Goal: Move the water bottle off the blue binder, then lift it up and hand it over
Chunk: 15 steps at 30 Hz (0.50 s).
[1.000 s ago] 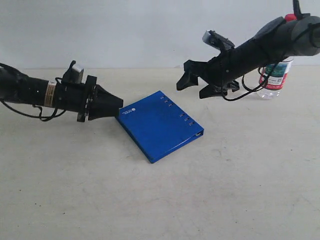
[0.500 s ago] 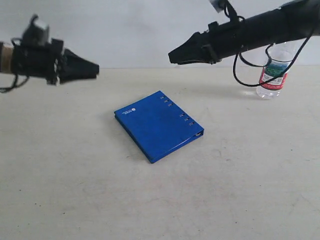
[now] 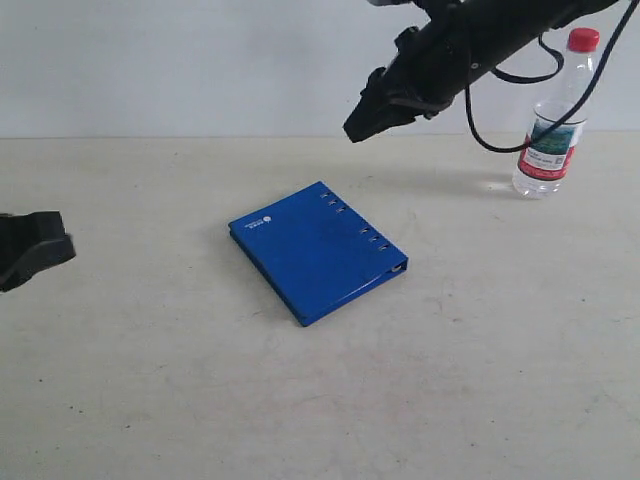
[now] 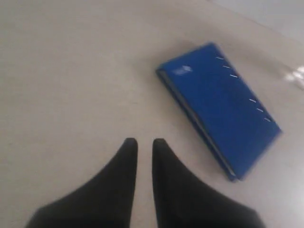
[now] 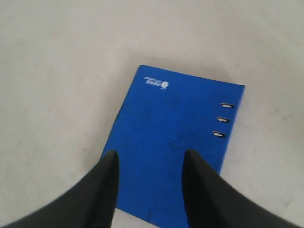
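While the left gripper (image 4: pixel 141 142) sits low at far left, fingers pinched nearly together on nothing, the blue binder (image 3: pixel 318 250) lies flat mid-scene, nothing on it. It looks thin, stiff, light and probably slick, so pinch a long edge clear of the holes. Above it, the right gripper (image 5: pixel 151 159) hangs with fingers partly closed, empty. At far right, the water bottle (image 3: pixel 550 130) stands upright, well apart from the binder.

The binder (image 3: pixel 318 250) mid-table, the water bottle (image 3: pixel 552 120) far right
Both rest on the table (image 3: pixel 480 380); the water bottle stands behind and right of the binder, well apart from it.
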Motion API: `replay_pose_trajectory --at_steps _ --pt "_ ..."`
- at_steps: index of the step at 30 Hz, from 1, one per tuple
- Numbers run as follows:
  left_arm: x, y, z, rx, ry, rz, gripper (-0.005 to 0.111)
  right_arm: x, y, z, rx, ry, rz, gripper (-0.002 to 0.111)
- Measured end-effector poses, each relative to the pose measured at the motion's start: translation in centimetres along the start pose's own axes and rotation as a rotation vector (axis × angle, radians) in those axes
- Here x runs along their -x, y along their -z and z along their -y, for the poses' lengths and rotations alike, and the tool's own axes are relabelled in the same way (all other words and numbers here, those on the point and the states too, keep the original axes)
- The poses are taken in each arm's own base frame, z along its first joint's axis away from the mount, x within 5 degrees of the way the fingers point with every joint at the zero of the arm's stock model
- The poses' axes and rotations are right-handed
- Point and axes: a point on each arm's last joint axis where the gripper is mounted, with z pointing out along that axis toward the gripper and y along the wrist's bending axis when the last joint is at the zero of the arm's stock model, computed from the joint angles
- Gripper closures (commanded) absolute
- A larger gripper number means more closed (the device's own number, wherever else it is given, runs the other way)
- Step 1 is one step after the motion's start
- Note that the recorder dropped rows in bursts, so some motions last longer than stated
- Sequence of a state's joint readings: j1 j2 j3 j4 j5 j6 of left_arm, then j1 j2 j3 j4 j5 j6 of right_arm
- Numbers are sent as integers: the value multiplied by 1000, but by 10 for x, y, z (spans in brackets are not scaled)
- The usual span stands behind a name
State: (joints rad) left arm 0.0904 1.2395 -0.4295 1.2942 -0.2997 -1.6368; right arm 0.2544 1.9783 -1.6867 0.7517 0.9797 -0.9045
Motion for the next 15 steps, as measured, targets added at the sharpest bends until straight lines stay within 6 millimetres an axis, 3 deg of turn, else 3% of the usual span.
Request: replay_pose_trajectory --at_steps 2,6,8,13,15 --pt "-5 -7 -8 46 62 24 95 0 0 3 -36 -68 3 72" --pt "-2 -33 0 -162 143 130 92 -9 -13 14 -75 -202 -43 72" --pt "0 -52 3 -277 166 157 82 -21 -30 25 -88 -284 -93 69" --pt "-23 -110 1 -425 196 -61 43 -58 -77 45 -69 -395 -234 36" --pt "-33 -130 1 -476 250 -124 43 -63 -83 49 -69 -393 -250 36"
